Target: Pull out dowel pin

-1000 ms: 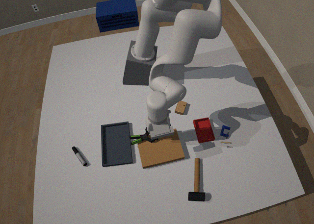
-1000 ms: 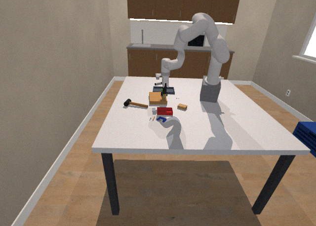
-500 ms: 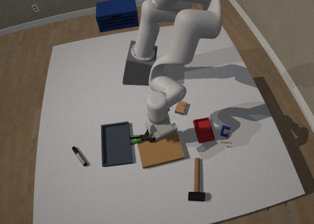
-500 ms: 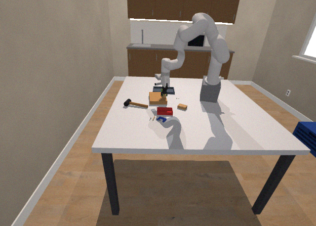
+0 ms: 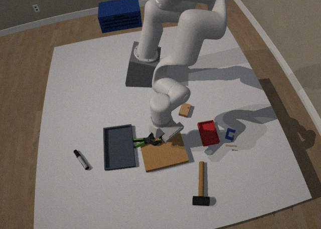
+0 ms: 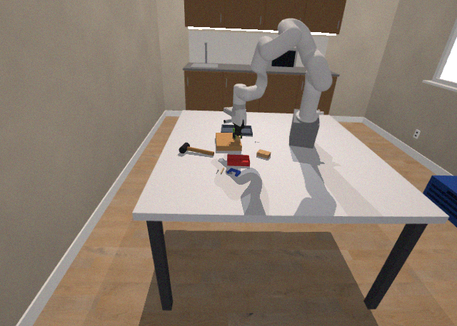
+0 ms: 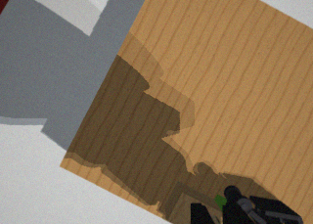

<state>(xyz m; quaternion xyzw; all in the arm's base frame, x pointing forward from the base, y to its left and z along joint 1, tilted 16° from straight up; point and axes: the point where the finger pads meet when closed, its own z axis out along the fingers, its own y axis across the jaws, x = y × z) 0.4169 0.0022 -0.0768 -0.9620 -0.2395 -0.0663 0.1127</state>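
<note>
The wooden bench board [image 5: 164, 154] lies on the white table, next to a grey tray [image 5: 119, 147]. The spring clamp [image 5: 141, 141], black with green handles, sits at the board's far left corner; it also shows in the wrist view [image 7: 235, 204]. My gripper [image 5: 158, 138] is low over that corner, right beside the clamp jaws, and is shut on the dowel pin. The pin and the fingertips are hidden under the hand. Only an edge of the small wooden block [image 7: 183, 204] shows, at the bottom of the wrist view. The bench stop is hidden.
A loose wooden piece [image 5: 184, 109] lies behind the board. A red box [image 5: 208, 132], a blue C-shaped part [image 5: 227, 134], a small peg [image 5: 230, 145] and a screw [image 5: 234, 150] are to the right. A hammer [image 5: 200, 184] lies in front and a marker [image 5: 81, 159] at the left.
</note>
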